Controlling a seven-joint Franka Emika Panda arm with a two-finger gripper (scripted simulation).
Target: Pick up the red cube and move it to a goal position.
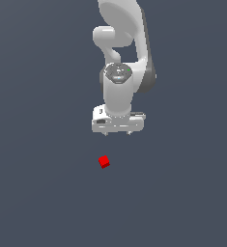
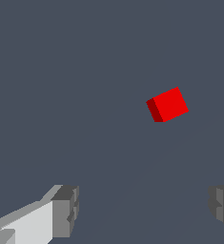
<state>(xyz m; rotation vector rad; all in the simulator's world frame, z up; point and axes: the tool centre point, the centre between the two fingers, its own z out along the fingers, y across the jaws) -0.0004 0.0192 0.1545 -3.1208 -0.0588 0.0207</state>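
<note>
The red cube (image 1: 104, 162) is a tiny bright red cube lying on the dark grey floor, below and slightly toward the exterior view's left of the white arm's hand. The gripper (image 1: 118, 133) hangs above the floor, apart from the cube, its short fingertips barely showing under the white hand. In the wrist view the cube (image 2: 167, 104) lies ahead of the gripper (image 2: 144, 209), whose two grey fingers (image 2: 66, 209) stand wide apart with nothing between them. The gripper is open and empty.
The dark grey floor (image 1: 37, 193) fills both views. The white arm (image 1: 122, 53) rises behind the hand. No goal marker shows.
</note>
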